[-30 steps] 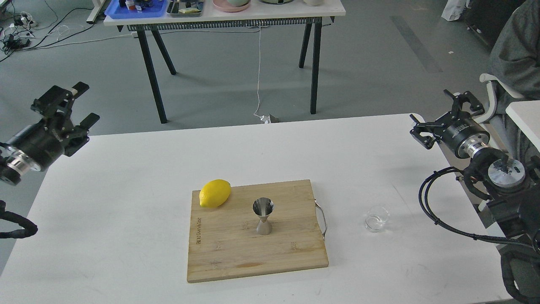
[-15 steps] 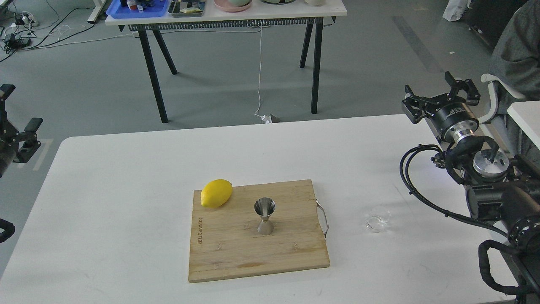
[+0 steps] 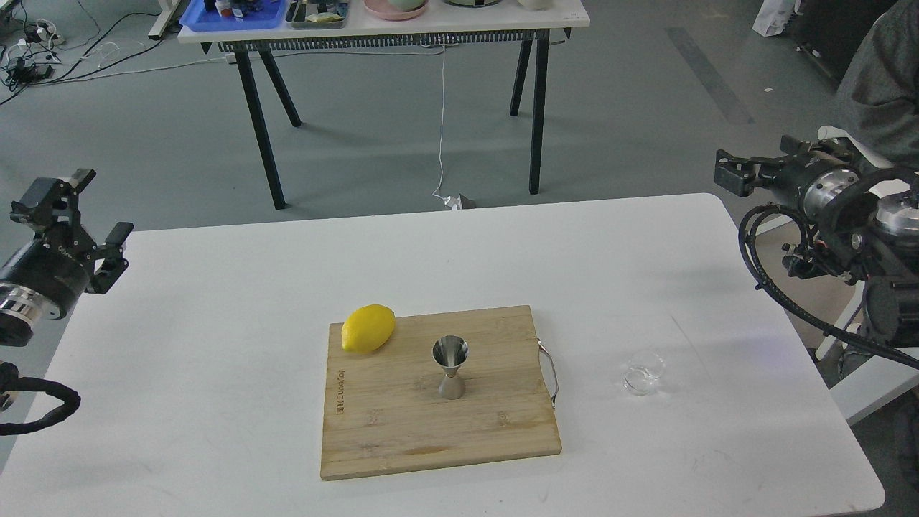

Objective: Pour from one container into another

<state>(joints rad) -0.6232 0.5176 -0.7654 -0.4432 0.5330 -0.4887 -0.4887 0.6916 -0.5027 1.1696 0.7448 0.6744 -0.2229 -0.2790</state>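
The small clear glass cup (image 3: 643,372) stands upright on the white table (image 3: 215,301), to the right of a wooden cutting board (image 3: 402,431). The steel jigger (image 3: 450,368) stands upright near the board's middle, one cone opening upward. My right gripper (image 3: 761,161) hovers off the table's far right corner, well above and behind the cup; its fingers look spread, open and empty. Past the table's left edge my left gripper (image 3: 77,212) is open and empty, far from both containers.
A yellow lemon (image 3: 368,328) lies on the board's far left corner. The board has a metal handle (image 3: 549,373) on its right side. A second table (image 3: 380,29) with trays stands behind. A seated person (image 3: 879,86) is at the far right.
The right gripper rose a little, with little sideways motion. The left arm dropped out to the left, then came back in at the left edge. Cup, jigger and lemon stayed put.
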